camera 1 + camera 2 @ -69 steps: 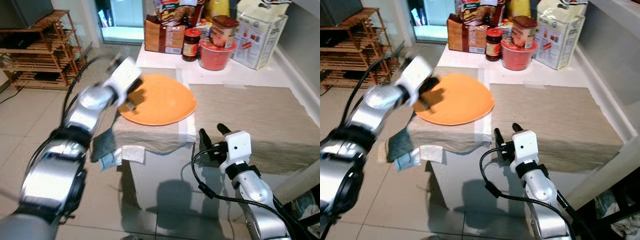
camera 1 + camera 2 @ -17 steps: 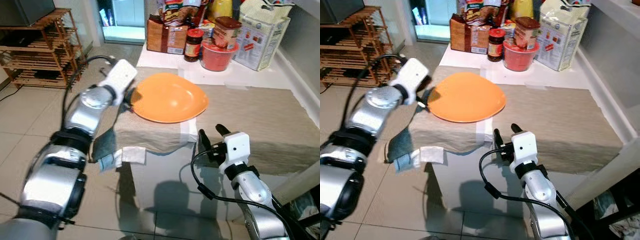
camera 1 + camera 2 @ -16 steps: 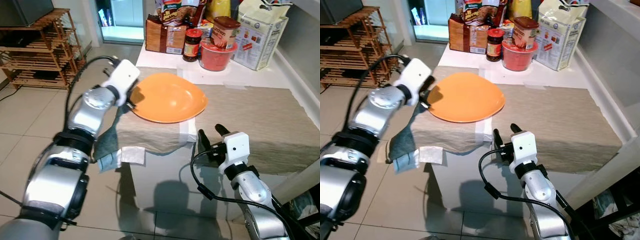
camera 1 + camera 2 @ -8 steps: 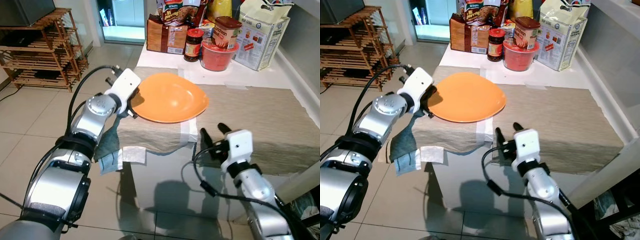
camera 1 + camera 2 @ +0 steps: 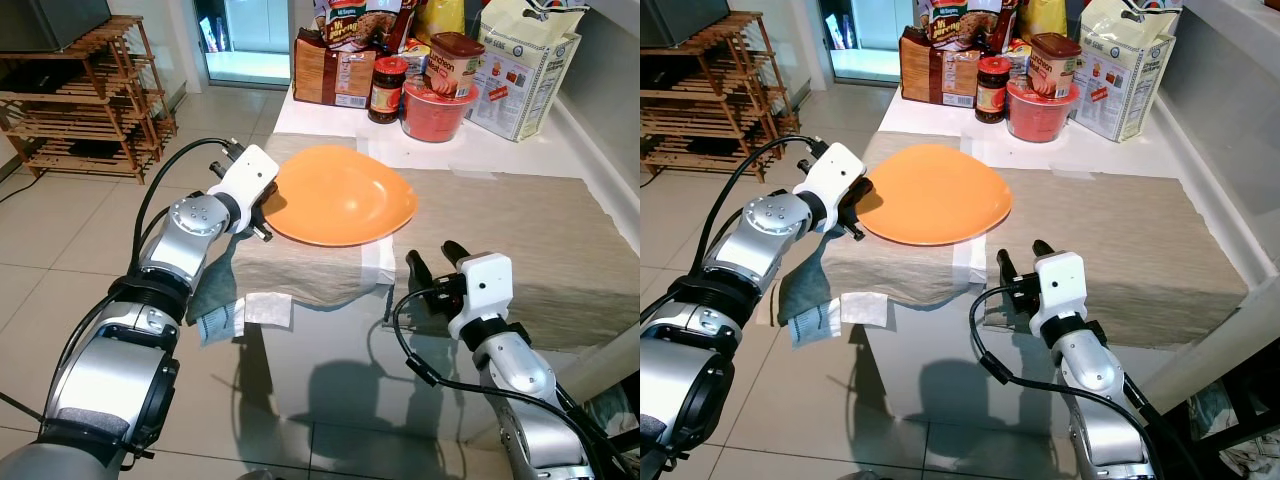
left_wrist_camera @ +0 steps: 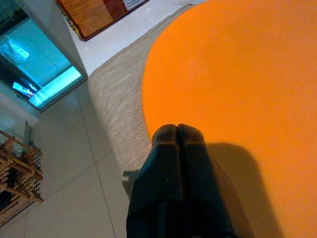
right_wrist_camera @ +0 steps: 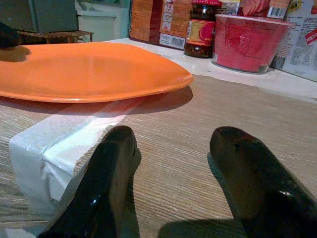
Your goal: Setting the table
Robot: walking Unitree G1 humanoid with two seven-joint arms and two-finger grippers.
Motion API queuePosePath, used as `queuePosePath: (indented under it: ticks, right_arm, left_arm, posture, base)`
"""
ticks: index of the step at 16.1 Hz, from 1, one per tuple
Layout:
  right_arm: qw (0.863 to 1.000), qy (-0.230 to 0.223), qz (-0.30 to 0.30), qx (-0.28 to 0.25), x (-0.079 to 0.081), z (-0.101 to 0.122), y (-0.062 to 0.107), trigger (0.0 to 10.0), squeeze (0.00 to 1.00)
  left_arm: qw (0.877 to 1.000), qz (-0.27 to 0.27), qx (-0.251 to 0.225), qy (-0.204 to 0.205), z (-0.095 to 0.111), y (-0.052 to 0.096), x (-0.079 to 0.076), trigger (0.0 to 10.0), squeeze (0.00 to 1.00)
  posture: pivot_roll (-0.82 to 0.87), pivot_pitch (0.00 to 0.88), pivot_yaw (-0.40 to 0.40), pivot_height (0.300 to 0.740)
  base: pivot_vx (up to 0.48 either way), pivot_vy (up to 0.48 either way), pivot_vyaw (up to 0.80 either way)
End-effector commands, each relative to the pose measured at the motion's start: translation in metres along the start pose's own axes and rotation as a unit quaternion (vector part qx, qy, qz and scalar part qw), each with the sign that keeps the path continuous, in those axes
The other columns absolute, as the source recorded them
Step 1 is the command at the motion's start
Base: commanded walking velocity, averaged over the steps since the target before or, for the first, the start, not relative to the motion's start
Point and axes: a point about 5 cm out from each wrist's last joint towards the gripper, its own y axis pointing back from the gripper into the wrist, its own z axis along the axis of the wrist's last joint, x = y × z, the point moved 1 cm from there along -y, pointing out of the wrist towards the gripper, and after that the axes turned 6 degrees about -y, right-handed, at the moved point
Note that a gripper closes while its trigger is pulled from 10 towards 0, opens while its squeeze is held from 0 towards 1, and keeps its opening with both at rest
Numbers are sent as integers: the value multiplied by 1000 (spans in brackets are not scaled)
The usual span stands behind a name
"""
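Note:
An orange plate [image 5: 340, 195] lies on the beige cloth [image 5: 500, 230] over the white table, at its left end. My left gripper [image 5: 263, 220] is at the plate's left rim. In the left wrist view its fingertips [image 6: 168, 133] press together against that rim, shut with nothing between them. My right gripper [image 5: 432, 260] hovers open at the table's front edge, just right of the plate. In the right wrist view its fingers [image 7: 116, 163] straddle bare cloth, with the plate [image 7: 84, 69] ahead of them.
A red bowl [image 5: 432, 110], a dark jar [image 5: 385, 88], a brown box [image 5: 335, 70] and a white bag [image 5: 520, 65] crowd the table's back. A grey towel [image 5: 210, 290] hangs at the left corner. A wooden shelf [image 5: 80, 100] stands far left. The cloth's right half is bare.
Since the oldest frames the plate has slid right along the cloth with my left gripper at its rim. In the last half second my right gripper moved slightly right.

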Motion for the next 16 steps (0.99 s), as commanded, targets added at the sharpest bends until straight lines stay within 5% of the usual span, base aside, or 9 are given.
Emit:
queuePosePath:
  ticks: [1,8,11,16]
  right_arm:
    - [1000,1,-16,-16,-12,12,-4,10000,0]
    - [997,-38,-53,-44,-35,36,-23,10000,0]
    - [991,-113,-69,-31,-38,29,-30,10000,0]
    - [984,-159,-81,-4,-37,19,-39,10000,0]
  left_arm:
    - [999,-24,28,-4,-15,1,-11,10000,0]
    - [998,-53,6,-22,-11,-1,-23,10000,0]
    - [997,-72,-27,-29,0,-3,-28,10000,0]
    - [996,-76,-31,-32,-2,-1,-28,10000,0]
  posture:
    - [-10,0,12,740]
    - [-1,0,8,740]
    - [7,0,10,740]
    - [17,0,9,740]
  base:
    - [0,0,0]
    - [0,0,0]
    - [0,0,0]
    - [0,0,0]
